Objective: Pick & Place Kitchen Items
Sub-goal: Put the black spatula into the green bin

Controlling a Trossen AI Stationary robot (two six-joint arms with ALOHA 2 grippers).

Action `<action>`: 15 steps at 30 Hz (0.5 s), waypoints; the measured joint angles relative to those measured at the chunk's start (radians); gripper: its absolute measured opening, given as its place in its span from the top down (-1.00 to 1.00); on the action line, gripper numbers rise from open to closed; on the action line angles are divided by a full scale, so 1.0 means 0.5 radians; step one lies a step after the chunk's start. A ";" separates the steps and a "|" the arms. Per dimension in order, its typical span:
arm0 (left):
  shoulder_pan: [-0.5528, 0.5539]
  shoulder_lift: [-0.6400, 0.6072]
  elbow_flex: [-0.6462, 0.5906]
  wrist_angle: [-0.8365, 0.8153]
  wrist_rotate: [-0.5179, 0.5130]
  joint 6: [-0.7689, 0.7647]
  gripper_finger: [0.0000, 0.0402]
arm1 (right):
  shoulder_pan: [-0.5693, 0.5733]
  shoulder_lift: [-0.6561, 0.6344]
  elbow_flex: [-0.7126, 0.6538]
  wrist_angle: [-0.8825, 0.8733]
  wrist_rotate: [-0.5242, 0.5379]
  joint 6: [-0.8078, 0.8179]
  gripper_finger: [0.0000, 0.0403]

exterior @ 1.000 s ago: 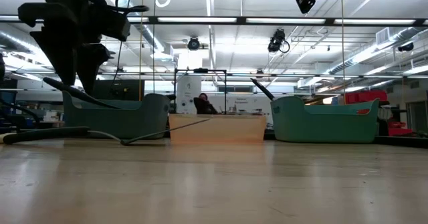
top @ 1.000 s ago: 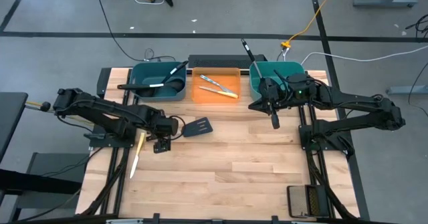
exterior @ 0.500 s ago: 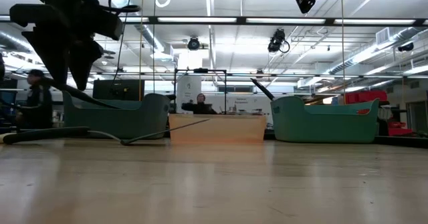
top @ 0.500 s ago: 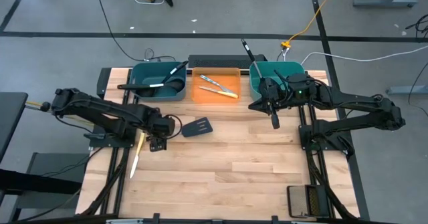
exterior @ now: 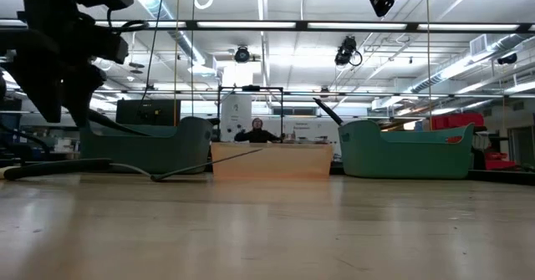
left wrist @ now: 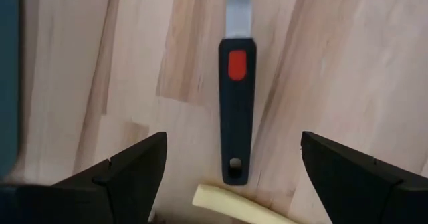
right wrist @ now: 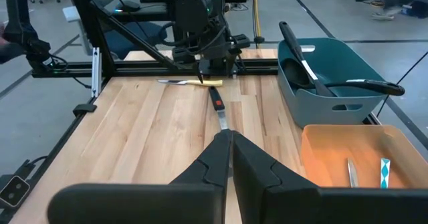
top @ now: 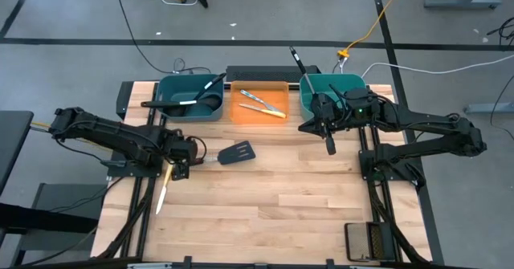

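Note:
A black slotted spatula [top: 234, 152] lies flat on the table, its dark red-marked handle [left wrist: 237, 110] pointing toward the table's left. A yellow-handled knife [top: 164, 187] lies flat beside that handle's end, and its handle tip [left wrist: 227, 201] shows in the left wrist view. My left gripper [top: 178, 163] hovers open above the spatula handle's free end, fingers [left wrist: 134, 174] apart on either side. My right gripper [top: 329, 145] hangs shut and holds nothing, in front of the right teal bin [top: 352, 85]. Black utensils lie in the left teal bin [top: 166, 86], and two knives [top: 262, 102] in the orange bin.
Three bins stand in a row along the far edge: teal [right wrist: 334, 83], orange [top: 283, 115], teal. A black utensil handle [top: 298, 60] sticks up out of the right teal bin. Bare wood [top: 281, 205] spreads over the near half of the table.
My left gripper has drifted toward the table's left edge and a little toward the far edge, from over the spatula's handle nearer its blade to over that handle's free end. The spatula and knife have stayed put. My right arm has kept still.

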 joint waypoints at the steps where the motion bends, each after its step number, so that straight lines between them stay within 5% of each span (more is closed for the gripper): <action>1: 0.000 -0.017 -0.010 0.000 0.001 -0.012 -0.73 | 0.000 -0.001 0.000 0.000 -0.001 0.000 0.86; 15: 0.000 -0.021 -0.019 0.150 -0.009 -0.055 -0.73 | 0.000 0.000 0.000 0.002 0.114 0.012 0.87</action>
